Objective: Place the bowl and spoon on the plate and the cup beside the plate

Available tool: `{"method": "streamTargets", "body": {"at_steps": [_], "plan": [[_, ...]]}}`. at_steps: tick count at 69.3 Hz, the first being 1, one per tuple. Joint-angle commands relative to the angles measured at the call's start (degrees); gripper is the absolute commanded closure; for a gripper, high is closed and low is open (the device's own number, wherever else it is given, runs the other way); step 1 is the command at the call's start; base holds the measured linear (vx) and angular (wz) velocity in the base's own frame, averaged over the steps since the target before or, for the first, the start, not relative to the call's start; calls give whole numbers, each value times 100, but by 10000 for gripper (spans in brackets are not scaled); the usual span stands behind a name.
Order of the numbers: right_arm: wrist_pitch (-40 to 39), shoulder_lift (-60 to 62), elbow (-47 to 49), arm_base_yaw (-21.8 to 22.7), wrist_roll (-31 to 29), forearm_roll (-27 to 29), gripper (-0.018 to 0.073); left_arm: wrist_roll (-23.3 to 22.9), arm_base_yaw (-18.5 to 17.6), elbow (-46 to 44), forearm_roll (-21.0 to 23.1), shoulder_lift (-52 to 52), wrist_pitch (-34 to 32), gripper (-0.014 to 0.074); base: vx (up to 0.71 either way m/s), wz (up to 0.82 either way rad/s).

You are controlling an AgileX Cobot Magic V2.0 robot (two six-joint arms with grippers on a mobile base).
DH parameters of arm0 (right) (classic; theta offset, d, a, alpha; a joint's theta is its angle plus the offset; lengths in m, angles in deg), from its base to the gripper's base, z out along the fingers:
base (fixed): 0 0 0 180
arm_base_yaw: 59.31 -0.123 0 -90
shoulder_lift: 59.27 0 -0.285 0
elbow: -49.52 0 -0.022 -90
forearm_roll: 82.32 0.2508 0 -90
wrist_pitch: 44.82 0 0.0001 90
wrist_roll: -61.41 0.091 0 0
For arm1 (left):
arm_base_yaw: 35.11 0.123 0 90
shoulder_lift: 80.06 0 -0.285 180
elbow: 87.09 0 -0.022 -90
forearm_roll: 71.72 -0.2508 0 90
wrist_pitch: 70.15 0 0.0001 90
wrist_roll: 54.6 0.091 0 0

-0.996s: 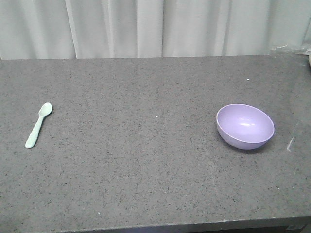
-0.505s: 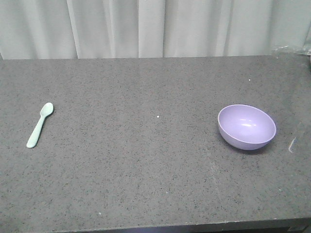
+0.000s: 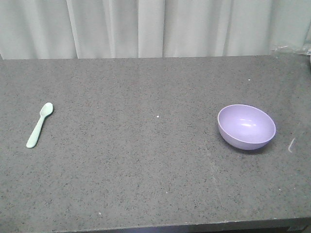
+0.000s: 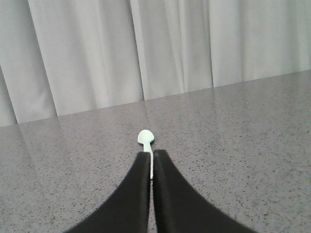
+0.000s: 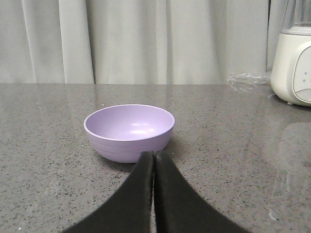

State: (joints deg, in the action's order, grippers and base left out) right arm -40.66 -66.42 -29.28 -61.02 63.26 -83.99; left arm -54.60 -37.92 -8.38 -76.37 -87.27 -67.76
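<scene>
The mint-green spoon (image 3: 39,125) lies on the grey table at the left, scoop pointing away. The lavender bowl (image 3: 246,126) stands upright and empty at the right. Neither gripper appears in the front view. In the left wrist view my left gripper (image 4: 152,153) is shut and empty, hanging short of the spoon (image 4: 146,137), whose handle shows through the slit between the fingers. In the right wrist view my right gripper (image 5: 154,154) is shut and empty, just in front of the bowl (image 5: 129,131). No plate or cup is in view.
A white appliance (image 5: 294,63) and a crumpled clear plastic wrap (image 5: 245,80) stand at the table's far right. Pale curtains (image 3: 155,26) hang behind the table's back edge. The table's front edge (image 3: 155,227) runs along the bottom of the front view.
The whole front view has slid a few pixels to the right. Spoon and bowl keep their places on the table.
</scene>
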Motion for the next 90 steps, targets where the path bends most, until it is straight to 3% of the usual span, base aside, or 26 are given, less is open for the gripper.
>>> {"method": "streamTargets", "body": {"at_steps": [1,71,82,90], "plan": [[-416,57,-23,28,-3,-15,565,0,15,-47,41,83,-428,603,0,0],[-598,57,-12,28,-3,-4,565,0,15,-52,41,83,-437,603,0,0],[-559,37,77,28,11,166,565,0,15,-377,41,76,-294,603,0,0],[-296,-151,435,28,11,280,565,-156,15,-884,46,-37,191,603,0,0]]}}
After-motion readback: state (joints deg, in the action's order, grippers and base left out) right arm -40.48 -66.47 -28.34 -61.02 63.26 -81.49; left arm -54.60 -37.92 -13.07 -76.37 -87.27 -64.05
